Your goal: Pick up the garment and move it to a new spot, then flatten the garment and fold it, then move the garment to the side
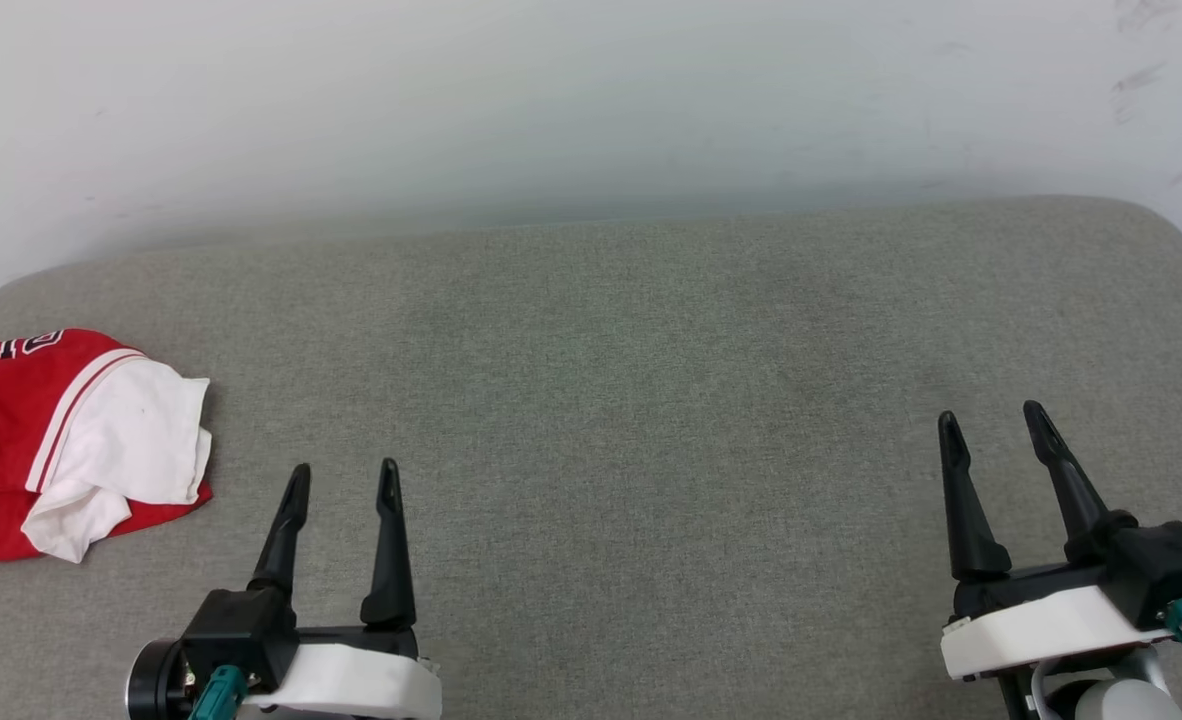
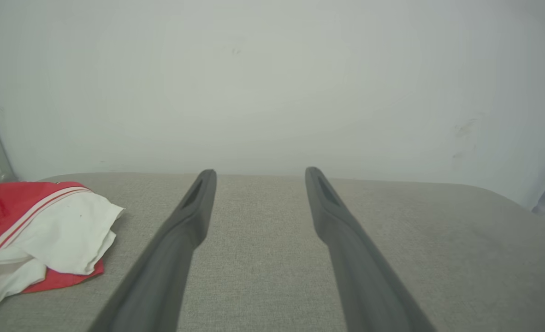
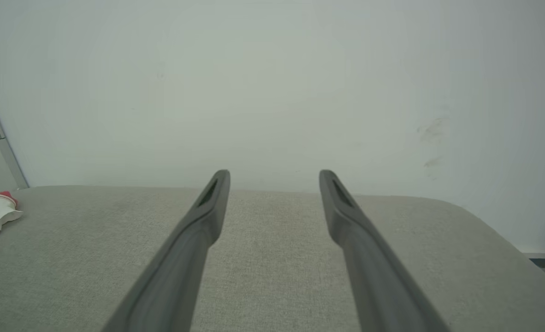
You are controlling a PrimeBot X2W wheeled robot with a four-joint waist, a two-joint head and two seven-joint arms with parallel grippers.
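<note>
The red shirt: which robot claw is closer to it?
Left. The left gripper stands open just beside the garment, not touching it; the right gripper is far across the grey cushion, near its other end.

One garment, two grippers

A grey fabric cushion with rounded far corners spreads wide; a pale wall, faintly scuffed at right, rises directly behind the cushion.
</note>
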